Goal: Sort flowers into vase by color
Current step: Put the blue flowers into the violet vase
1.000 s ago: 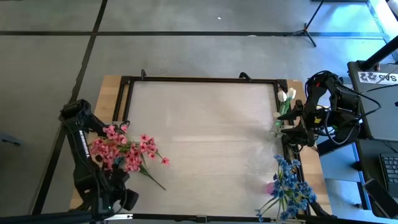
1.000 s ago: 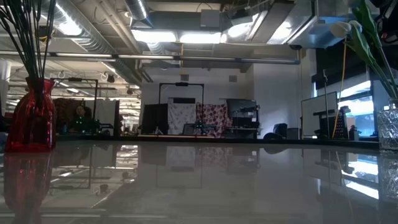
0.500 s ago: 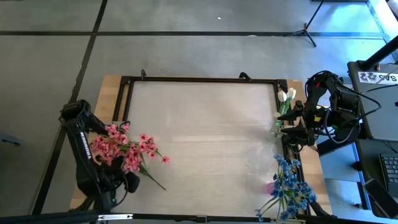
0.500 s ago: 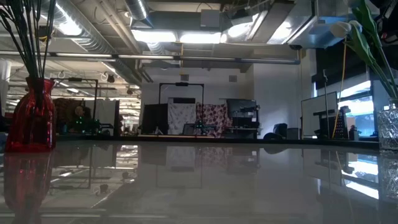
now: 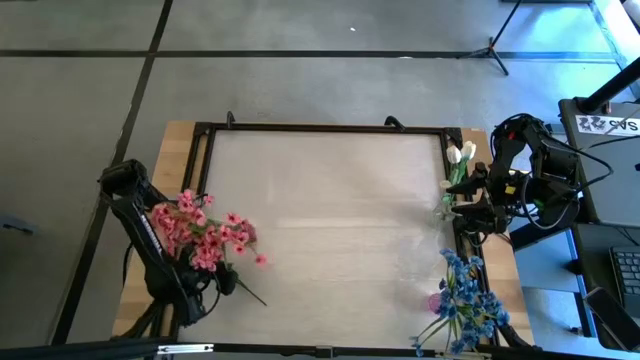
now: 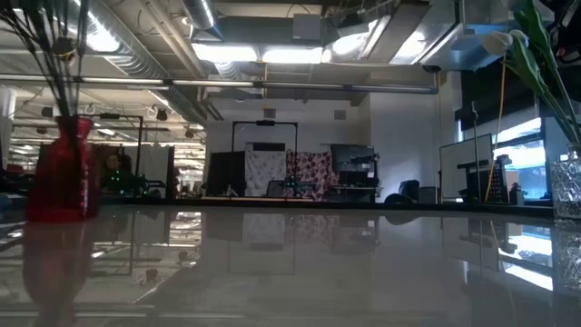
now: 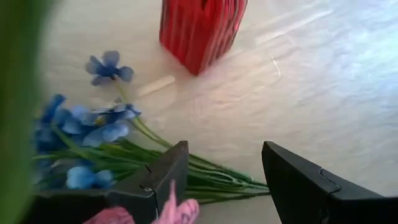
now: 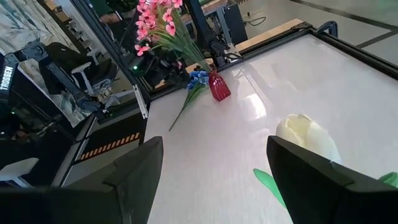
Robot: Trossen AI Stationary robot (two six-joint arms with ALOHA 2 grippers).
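Bright overhead, dim at bench level.
Ceiling lights (image 6: pixel 272 53) glaring on glossy bench (image 6: pixel 290 272); red vase (image 6: pixel 62 168) motion-blurred at 9 o'clock.

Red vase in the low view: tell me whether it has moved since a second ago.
Yes. The red vase has shifted right, toward the table's middle, and farther from the picture's left edge, against the unmoved room behind it.
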